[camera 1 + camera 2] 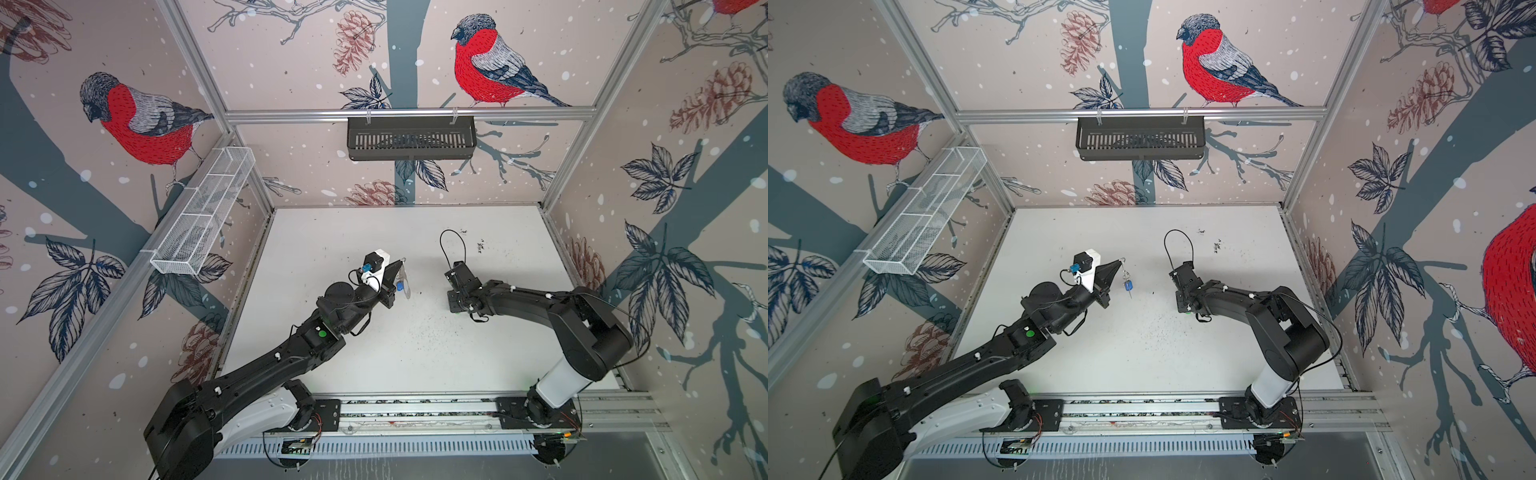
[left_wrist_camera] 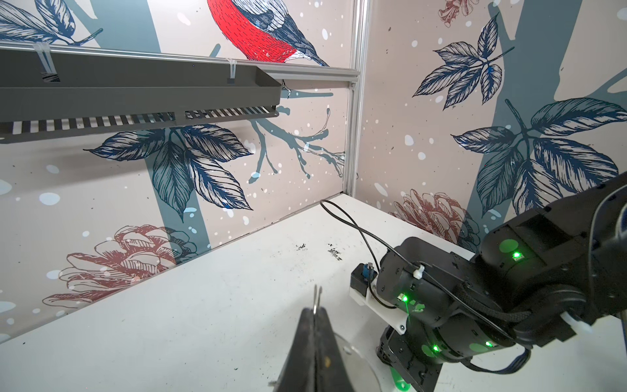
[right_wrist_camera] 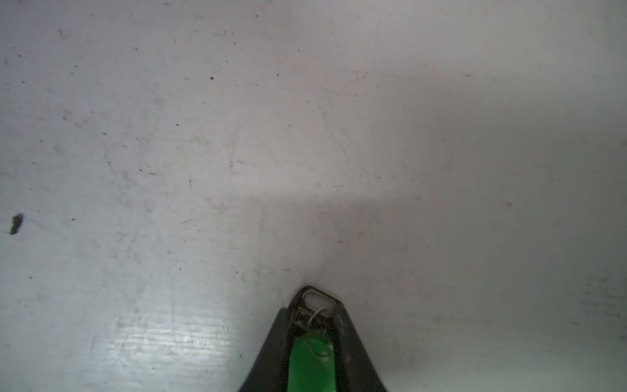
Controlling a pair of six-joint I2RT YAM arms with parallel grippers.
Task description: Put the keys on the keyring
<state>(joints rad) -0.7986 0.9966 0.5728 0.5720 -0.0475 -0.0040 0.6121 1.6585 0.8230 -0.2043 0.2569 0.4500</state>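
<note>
My left gripper (image 1: 402,261) (image 1: 1121,260) (image 2: 317,310) hangs above the middle of the white table (image 1: 415,353), shut on a thin metal ring of the keyring. Below it dangles the key with the blue tag (image 1: 400,286) (image 1: 1128,285). The keyring (image 2: 358,356) shows as a pale curved loop under the fingers. My right gripper (image 1: 454,305) (image 1: 1183,306) (image 3: 315,302) points down at the table to the right. It is closing on the key with the green tag (image 3: 310,359) (image 2: 397,379), its metal head and ring at the fingertips.
A black slotted basket (image 1: 411,139) hangs on the back wall and a white wire basket (image 1: 203,216) on the left wall. The right wrist's black cable (image 1: 451,245) loops above the table. Dark specks (image 1: 480,247) lie towards the back right.
</note>
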